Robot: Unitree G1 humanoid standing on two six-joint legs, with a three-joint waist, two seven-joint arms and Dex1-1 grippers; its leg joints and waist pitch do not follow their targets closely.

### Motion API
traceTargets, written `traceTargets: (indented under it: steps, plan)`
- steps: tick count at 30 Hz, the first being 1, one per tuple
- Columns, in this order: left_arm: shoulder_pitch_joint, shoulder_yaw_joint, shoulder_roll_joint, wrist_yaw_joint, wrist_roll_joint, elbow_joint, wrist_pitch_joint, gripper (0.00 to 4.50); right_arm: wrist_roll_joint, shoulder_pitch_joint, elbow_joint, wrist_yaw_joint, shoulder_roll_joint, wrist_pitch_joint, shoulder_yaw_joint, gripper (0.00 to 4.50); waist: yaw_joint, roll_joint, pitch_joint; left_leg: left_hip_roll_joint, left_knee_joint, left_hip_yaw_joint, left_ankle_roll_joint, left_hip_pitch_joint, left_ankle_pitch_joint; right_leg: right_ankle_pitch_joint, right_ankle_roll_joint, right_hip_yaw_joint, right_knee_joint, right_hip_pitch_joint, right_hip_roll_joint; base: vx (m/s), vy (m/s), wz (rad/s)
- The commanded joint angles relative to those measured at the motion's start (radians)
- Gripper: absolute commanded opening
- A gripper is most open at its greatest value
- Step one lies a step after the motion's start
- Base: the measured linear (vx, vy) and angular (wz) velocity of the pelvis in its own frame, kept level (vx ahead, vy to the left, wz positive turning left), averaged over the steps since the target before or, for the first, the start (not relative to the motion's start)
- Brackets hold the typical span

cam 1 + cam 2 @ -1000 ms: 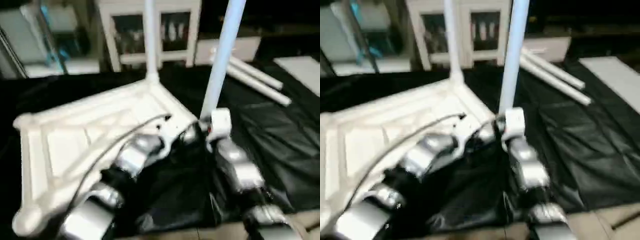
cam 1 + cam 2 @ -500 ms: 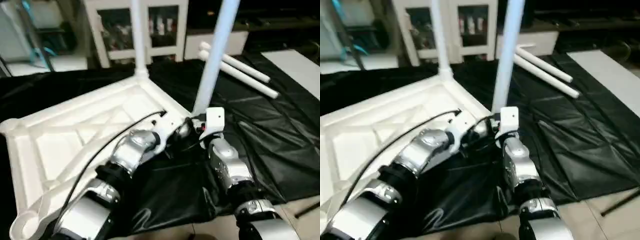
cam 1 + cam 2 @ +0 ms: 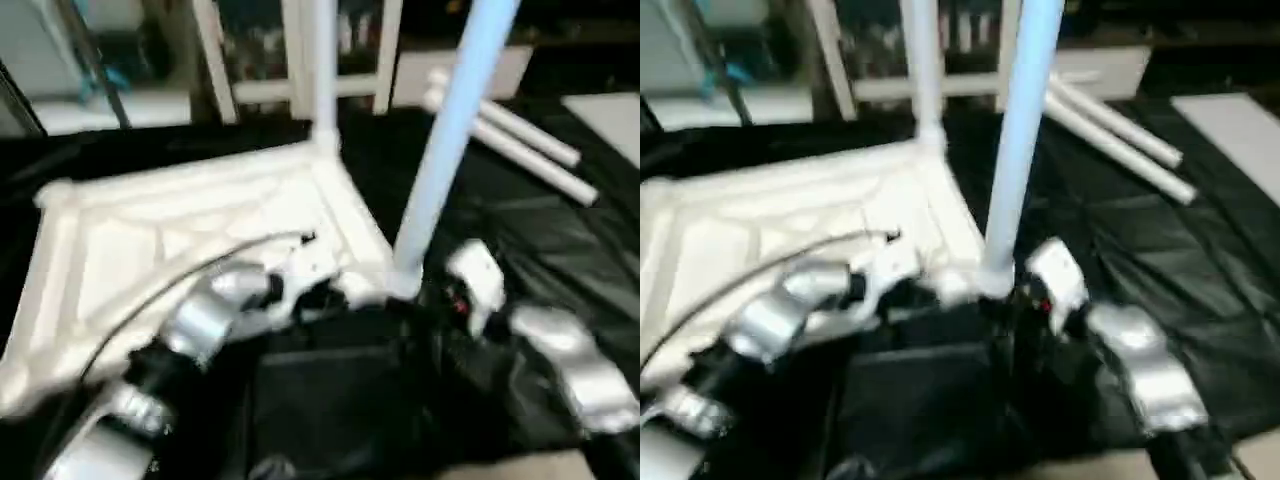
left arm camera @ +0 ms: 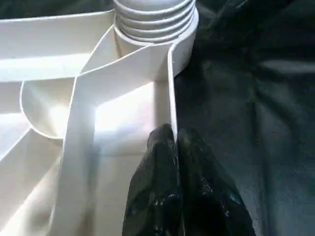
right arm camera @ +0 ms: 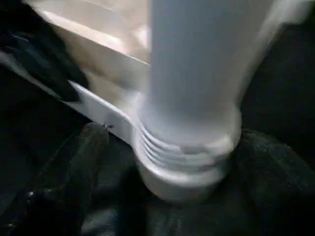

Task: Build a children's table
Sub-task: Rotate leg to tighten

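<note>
The left gripper (image 4: 174, 142) has its two black fingers pinched together on the thin side wall of the white ribbed square plastic tabletop (image 3: 180, 230), which lies underside up on the black-covered work table (image 3: 530, 220). The right gripper (image 5: 162, 162) stands spread, one finger (image 5: 74, 162) on each side of the threaded base of a white tapered tube leg (image 3: 450, 130), gripping nothing.

By my reading the build is about half done: this leg stands in the near corner socket at five o'clock of the tabletop, and a second upright leg (image 3: 322, 70) stands in the corner at one o'clock. Two loose white tube legs (image 3: 510, 135) lie at two o'clock, close together, unfitted; two corners remain.

Open black cover lies at three o'clock; the table's near edge is close at six.
</note>
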Motion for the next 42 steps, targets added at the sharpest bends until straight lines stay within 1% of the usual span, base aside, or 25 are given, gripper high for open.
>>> traceTargets:
  steps: [1,2,5,7,8,10,12,13,15,16,18,19,20,22,23,24,26,28,29,31,33,39,40,41,42]
  plan:
    - [0.045,-0.094,0.027,-0.111,0.005,-0.01,0.042,0.0,0.034,0.016,-0.061,0.066,-0.032,0.033,0.003,4.3,0.014,-0.012,-0.071,0.068,-0.057,-0.022,0.174,0.009,-0.048,0.098,-0.314,0.047,-0.02,0.046,-0.045,0.064,0.003,0.0]
    - [0.047,-0.099,0.035,-0.125,0.003,-0.021,0.05,0.0,0.037,0.025,-0.072,0.084,-0.048,0.041,0.0,4.3,0.025,-0.012,-0.072,0.07,-0.053,-0.02,0.198,0.014,-0.016,0.114,-0.321,0.047,-0.019,0.045,-0.044,0.064,0.003,0.0]
    - [0.042,-0.101,0.034,-0.121,0.013,-0.016,0.043,0.0,0.041,0.029,-0.077,0.094,-0.064,0.049,-0.002,4.3,0.041,-0.008,-0.069,0.071,-0.054,-0.016,0.197,0.02,-0.032,0.043,-0.315,0.048,-0.023,0.041,-0.042,0.0,0.0,0.0]
    - [0.04,-0.102,0.034,-0.12,0.014,-0.017,0.045,0.0,0.055,0.027,-0.082,0.09,-0.064,0.057,-0.004,4.3,0.05,-0.008,-0.064,0.074,-0.062,-0.016,0.15,0.021,-0.114,-0.067,-0.298,0.049,-0.03,0.041,-0.04,0.0,0.0,0.0]
    - [0.038,-0.101,0.032,-0.121,0.017,-0.014,0.046,0.0,0.067,0.022,-0.084,0.091,-0.06,0.069,-0.007,4.3,0.049,-0.011,-0.06,0.074,-0.068,-0.016,0.12,0.02,-0.169,-0.123,-0.286,0.05,-0.035,0.042,-0.039,0.0,0.0,0.0]
    - [0.037,-0.099,0.03,-0.119,0.02,-0.012,0.045,0.0,0.066,0.019,-0.082,0.091,-0.055,0.073,-0.005,4.3,0.048,-0.011,-0.059,0.073,-0.071,-0.017,0.091,0.02,-0.218,-0.174,-0.272,0.052,-0.04,0.041,-0.04,0.0,0.0,0.0]
    - [0.035,-0.099,0.029,-0.114,0.022,-0.009,0.044,0.0,0.063,0.016,-0.078,0.094,-0.045,0.082,-0.004,4.15,0.044,-0.012,-0.055,0.072,-0.077,-0.017,0.044,0.023,-0.293,-0.258,-0.246,0.054,-0.047,0.037,-0.039,0.0,0.0,0.0]
    - [0.035,-0.099,0.03,-0.112,0.022,-0.011,0.046,0.0,0.063,0.016,-0.079,0.096,-0.042,0.088,-0.005,4.15,0.043,-0.013,-0.056,0.071,-0.078,-0.017,0.03,0.026,-0.311,-0.277,-0.237,0.056,-0.049,0.034,-0.038,0.0,0.0,0.0]
    - [0.033,-0.097,0.029,-0.106,0.022,-0.01,0.049,0.0,0.066,0.015,-0.078,0.098,-0.039,0.097,-0.007,4.01,0.041,-0.017,-0.055,0.07,-0.079,-0.017,0.023,0.022,-0.315,-0.289,-0.227,0.059,-0.049,0.036,-0.039,0.0,0.0,0.0]
    - [0.032,-0.095,0.028,-0.102,0.023,-0.008,0.05,0.0,0.067,0.014,-0.075,0.097,-0.037,0.1,-0.008,3.8,0.042,-0.016,-0.056,0.069,-0.079,-0.017,0.023,0.023,-0.311,-0.29,-0.224,0.059,-0.049,0.036,-0.039,0.0,0.0,0.0]
    - [0.03,-0.09,0.024,-0.088,0.025,0.0,0.051,0.0,0.059,0.009,-0.063,0.082,-0.028,0.098,-0.007,3.75,0.042,-0.018,-0.057,0.069,-0.078,-0.016,0.026,0.022,-0.292,-0.281,-0.221,0.063,-0.048,0.035,-0.039,0.0,0.0,0.0]
    - [0.028,-0.085,0.019,-0.074,0.026,0.008,0.051,0.0,0.056,0.005,-0.054,0.067,-0.021,0.099,-0.007,3.56,0.043,-0.016,-0.059,0.069,-0.077,-0.013,0.031,0.023,-0.274,-0.26,-0.225,0.066,-0.047,0.033,-0.036,0.0,0.0,0.0]
    - [0.019,-0.072,-0.003,-0.034,0.035,0.034,0.055,0.0,0.022,-0.015,-0.008,-0.011,0.008,0.093,-0.01,3.56,0.043,-0.014,-0.06,0.069,-0.076,-0.012,0.031,0.024,-0.267,-0.248,-0.227,0.066,-0.045,0.032,-0.035,0.0,0.0,0.0]
    - [0.013,-0.065,-0.019,-0.006,0.041,0.053,0.055,0.0,0.002,-0.025,0.016,-0.061,0.031,0.09,-0.015,3.4,0.04,-0.016,-0.059,0.066,-0.076,-0.009,0.028,0.025,-0.27,-0.25,-0.234,0.067,-0.047,0.03,-0.034,0.0,0.0,0.0]
    - [0.0,-0.055,-0.045,0.037,0.05,0.084,0.055,0.0,-0.02,-0.038,0.046,-0.129,0.068,0.093,-0.025,3.35,0.039,-0.018,-0.058,0.064,-0.076,-0.007,0.02,0.027,-0.288,-0.283,-0.226,0.068,-0.05,0.027,-0.034,0.0,0.0,0.0]
    - [-0.004,-0.051,-0.054,0.052,0.052,0.094,0.054,0.0,-0.025,-0.042,0.054,-0.15,0.08,0.095,-0.029,3.11,0.036,-0.015,-0.057,0.063,-0.076,-0.006,0.016,0.027,-0.295,-0.299,-0.223,0.068,-0.053,0.025,-0.034,0.0,0.0,0.0]
    - [-0.028,-0.035,-0.102,0.128,0.061,0.14,0.058,0.0,-0.05,-0.068,0.106,-0.276,0.143,0.107,-0.054,3.01,0.032,-0.018,-0.058,0.061,-0.078,-0.009,-0.004,0.029,-0.326,-0.35,-0.204,0.066,-0.059,0.024,-0.034,0.0,0.0,0.0]
    - [-0.052,-0.021,-0.148,0.195,0.068,0.181,0.06,0.0,-0.063,-0.099,0.164,-0.399,0.207,0.112,-0.084,2.91,0.025,-0.018,-0.054,0.059,-0.078,-0.01,-0.017,0.031,-0.359,-0.389,-0.192,0.066,-0.064,0.018,-0.032,0.0,0.0,0.0]
    - [-0.06,-0.018,-0.167,0.213,0.067,0.196,0.059,0.0,-0.068,-0.112,0.187,-0.443,0.232,0.106,-0.092,2.8,0.019,-0.019,-0.054,0.057,-0.079,-0.013,-0.025,0.031,-0.388,-0.435,-0.173,0.063,-0.07,0.017,-0.033,0.0,0.0,0.0]
    - [-0.077,-0.016,-0.204,0.245,0.069,0.222,0.05,0.0,-0.072,-0.142,0.237,-0.518,0.283,0.085,-0.105,2.78,0.014,-0.016,-0.054,0.055,-0.078,-0.015,-0.026,0.033,-0.411,-0.47,-0.16,0.062,-0.075,0.012,-0.035,0.0,0.0,0.0]
    - [-0.088,-0.018,-0.224,0.257,0.07,0.237,0.045,0.0,-0.072,-0.162,0.262,-0.548,0.312,0.074,-0.109,2.78,0.011,-0.016,-0.054,0.057,-0.081,-0.018,-0.026,0.029,-0.42,-0.473,-0.147,0.06,-0.077,0.015,-0.034,0.0,0.0,0.0]
    - [-0.103,-0.004,-0.244,0.272,0.076,0.281,0.017,0.0,-0.087,-0.178,0.244,-0.553,0.353,0.009,-0.113,2.77,0.012,-0.018,-0.056,0.058,-0.083,-0.016,-0.013,0.027,-0.414,-0.435,-0.151,0.062,-0.076,0.013,-0.034,0.0,0.0,0.0]
    - [-0.104,-0.003,-0.243,0.273,0.077,0.283,0.015,0.0,-0.087,-0.177,0.239,-0.557,0.354,0.004,-0.116,3.11,0.014,-0.017,-0.058,0.059,-0.083,-0.016,-0.01,0.026,-0.399,-0.412,-0.157,0.063,-0.074,0.015,-0.034,0.0,0.0,0.0]
    - [-0.106,0.0,-0.242,0.275,0.077,0.292,0.009,0.0,-0.071,-0.172,0.231,-0.546,0.357,-0.002,-0.125,3.11,0.014,-0.017,-0.058,0.059,-0.083,-0.015,-0.007,0.025,-0.392,-0.4,-0.161,0.063,-0.073,0.015,-0.033,0.0,0.0,0.0]
    - [-0.106,0.001,-0.24,0.277,0.078,0.295,0.006,0.0,-0.068,-0.167,0.225,-0.544,0.356,-0.003,-0.125,3.46,0.016,-0.015,-0.058,0.06,-0.083,-0.014,-0.003,0.026,-0.382,-0.38,-0.17,0.065,-0.071,0.015,-0.034,0.0,0.0,0.0]
